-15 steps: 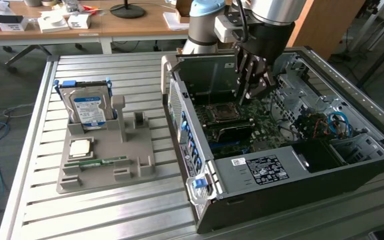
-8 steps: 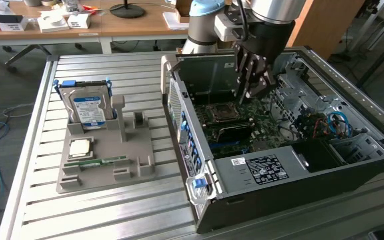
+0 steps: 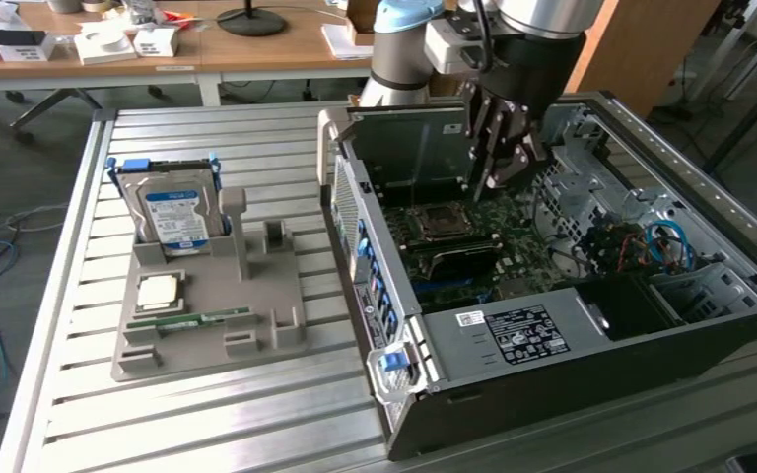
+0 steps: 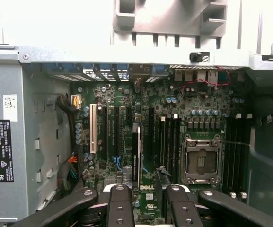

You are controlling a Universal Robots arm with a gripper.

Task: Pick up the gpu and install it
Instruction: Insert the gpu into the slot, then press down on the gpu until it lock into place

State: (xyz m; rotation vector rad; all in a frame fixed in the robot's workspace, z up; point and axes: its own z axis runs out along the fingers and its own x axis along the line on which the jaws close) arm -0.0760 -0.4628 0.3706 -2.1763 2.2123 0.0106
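A blue hard drive stands in a gray holder on the exterior view's left. A small green stick lies nearer. Far back is a wooden desk.

The fingers are part open above a thin dark card edge-on, seemingly seated in a slot of the green motherboard, beside the empty processor socket.

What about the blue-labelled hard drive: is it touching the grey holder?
Touching. The exterior view shows the hard drive standing upright in the grey holder, its lower end sunk into a slot.
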